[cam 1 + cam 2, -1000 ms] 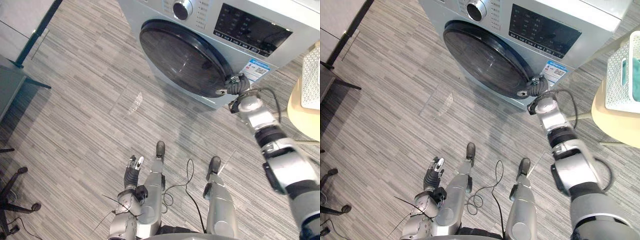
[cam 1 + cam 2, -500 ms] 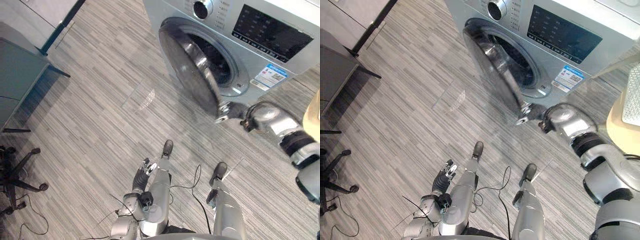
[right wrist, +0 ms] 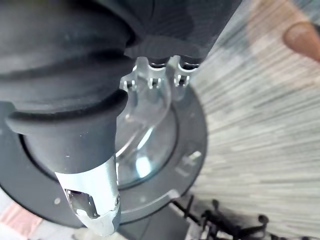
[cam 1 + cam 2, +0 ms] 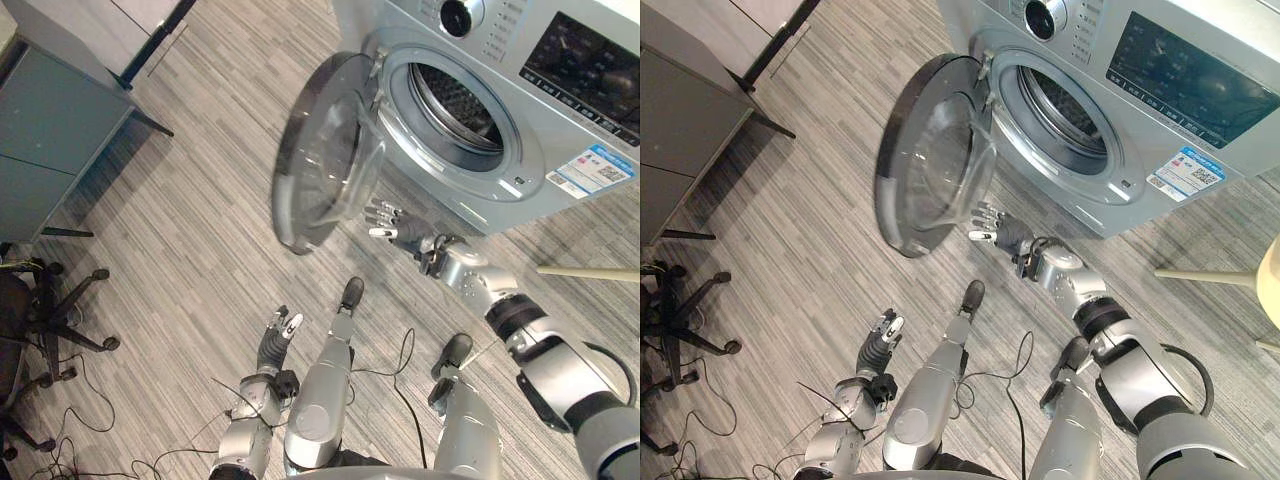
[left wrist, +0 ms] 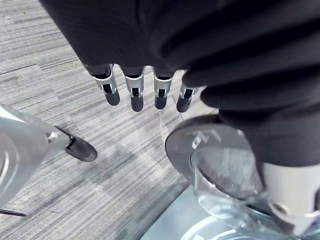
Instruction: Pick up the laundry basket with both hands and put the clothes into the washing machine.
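The silver washing machine [image 4: 560, 90] stands at the upper right, and its drum [image 4: 462, 112] shows behind the opening. Its round dark door [image 4: 325, 160] with a glass bowl is swung wide to the left. My right hand [image 4: 393, 224] hovers open just below and right of the door's lower edge, fingers spread and not touching it. The right wrist view has the door's glass [image 3: 145, 150] close behind straight fingers [image 3: 150, 80]. My left hand [image 4: 881, 338] hangs low by my side, open, its fingers [image 5: 134, 95] straight above the floor.
A grey cabinet [image 4: 45, 135] stands at the left, with an office chair's wheeled base [image 4: 55, 310] in front of it. A beige stool's leg [image 4: 590, 271] reaches in at the right edge. Striped grey floor lies between the door and the cabinet.
The door has swung from shut to wide open. My right hand has left the door's edge and now hangs open below it. The camera has shifted.
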`<state>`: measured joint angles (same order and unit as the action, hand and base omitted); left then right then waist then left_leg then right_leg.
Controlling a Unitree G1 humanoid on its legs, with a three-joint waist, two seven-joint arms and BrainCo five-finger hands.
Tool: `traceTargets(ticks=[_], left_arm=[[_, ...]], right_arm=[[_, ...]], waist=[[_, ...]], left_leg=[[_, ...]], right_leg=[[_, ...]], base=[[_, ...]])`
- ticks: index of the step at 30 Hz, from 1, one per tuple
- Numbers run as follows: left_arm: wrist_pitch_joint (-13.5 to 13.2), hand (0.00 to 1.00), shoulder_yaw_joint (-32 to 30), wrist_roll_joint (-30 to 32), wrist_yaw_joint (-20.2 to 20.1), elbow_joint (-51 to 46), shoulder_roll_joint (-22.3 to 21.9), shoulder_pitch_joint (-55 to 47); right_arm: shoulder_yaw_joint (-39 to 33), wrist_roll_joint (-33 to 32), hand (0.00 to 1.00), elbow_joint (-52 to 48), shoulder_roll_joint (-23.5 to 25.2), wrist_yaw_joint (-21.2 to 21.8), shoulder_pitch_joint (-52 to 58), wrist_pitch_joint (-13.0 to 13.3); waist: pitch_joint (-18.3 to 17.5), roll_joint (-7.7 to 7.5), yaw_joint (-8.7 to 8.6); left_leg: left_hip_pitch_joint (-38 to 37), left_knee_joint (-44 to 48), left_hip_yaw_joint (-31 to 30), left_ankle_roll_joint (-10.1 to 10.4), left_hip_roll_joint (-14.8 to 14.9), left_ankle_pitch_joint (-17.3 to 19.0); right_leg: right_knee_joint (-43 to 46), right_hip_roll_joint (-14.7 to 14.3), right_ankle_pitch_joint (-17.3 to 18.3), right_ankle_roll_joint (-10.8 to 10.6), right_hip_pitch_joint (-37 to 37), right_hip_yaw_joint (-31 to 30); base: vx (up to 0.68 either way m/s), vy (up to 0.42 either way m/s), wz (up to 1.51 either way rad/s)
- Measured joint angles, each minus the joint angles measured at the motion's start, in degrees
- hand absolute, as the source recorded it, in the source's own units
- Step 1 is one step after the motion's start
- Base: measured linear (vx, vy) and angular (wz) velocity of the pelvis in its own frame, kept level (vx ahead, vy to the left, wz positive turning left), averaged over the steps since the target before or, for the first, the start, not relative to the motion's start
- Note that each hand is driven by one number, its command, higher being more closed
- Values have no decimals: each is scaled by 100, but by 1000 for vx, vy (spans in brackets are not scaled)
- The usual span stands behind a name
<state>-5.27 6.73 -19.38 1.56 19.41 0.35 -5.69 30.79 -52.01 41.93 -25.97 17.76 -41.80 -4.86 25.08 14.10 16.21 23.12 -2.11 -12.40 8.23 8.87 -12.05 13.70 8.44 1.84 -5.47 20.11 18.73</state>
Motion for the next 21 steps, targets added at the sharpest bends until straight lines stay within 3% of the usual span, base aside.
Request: traceTargets(ticks=[2,8,10,13,14,16,17,19,21], left_arm=[[6,0,156,283,-18,-268,75,1],[-23,0,509,2054,-358,-1002,483,233],[-27,0,475,2375,-297,-704,628,656],[29,0,167,2399,-245,1120,1105,2057],[96,0,106,2273,-228,1832,1404,2558],[297,0,112,1669,-314,3339,2374,3744],[437,0,90,1278,-405,3941,3016,4315],[584,0,-220,977,-483,4127,3770,5092],[617,0,-678,971,-450,4043,4301,5970]], right_arm=[[-169,112,0,209,229,-7,304,-4],[-454,511,0,416,818,-3,930,80],[-542,560,0,484,960,-6,1056,134],[-557,796,0,591,1174,-11,1110,163],[-560,916,0,605,1239,-17,1137,187],[-679,1207,0,602,1365,-100,1172,220],[-778,1347,0,578,1464,-225,1222,240],[-1097,1499,0,108,1587,-472,1614,309],[-1419,1625,0,-647,1766,-734,2256,421]], waist=[[2,-121,-84],[39,-487,-427],[29,-577,-460],[27,-876,-520],[31,-1011,-609],[31,-1484,-750],[21,-1762,-912],[32,-2082,-1008],[34,-2308,-1094]], left_leg=[[-28,-4,1,-6,-10,1],[-124,-41,42,-64,-54,10],[-125,-94,93,-77,-39,0],[-25,-105,235,-75,34,1],[46,-97,251,-72,46,-2],[257,-74,428,-48,108,-16],[435,-23,491,-43,142,-13],[753,115,566,10,246,29],[1145,276,564,84,358,87]], right_leg=[[10,16,19,-21,-26,13],[-58,60,39,-52,-94,-6],[-156,39,8,-83,-87,-27],[-428,-68,-187,-81,-23,-154],[-480,-87,-263,-28,43,-173],[-648,-171,-436,-4,284,-339],[-769,-215,-554,13,423,-412],[-989,-298,-731,38,621,-473],[-1143,-411,-843,98,852,-463]], base=[[0,0,0],[5,-8,0],[18,-20,-11],[22,-28,-27],[18,-34,-27],[20,-34,-44],[22,-32,-43],[17,-50,-32],[17,-53,-23]])
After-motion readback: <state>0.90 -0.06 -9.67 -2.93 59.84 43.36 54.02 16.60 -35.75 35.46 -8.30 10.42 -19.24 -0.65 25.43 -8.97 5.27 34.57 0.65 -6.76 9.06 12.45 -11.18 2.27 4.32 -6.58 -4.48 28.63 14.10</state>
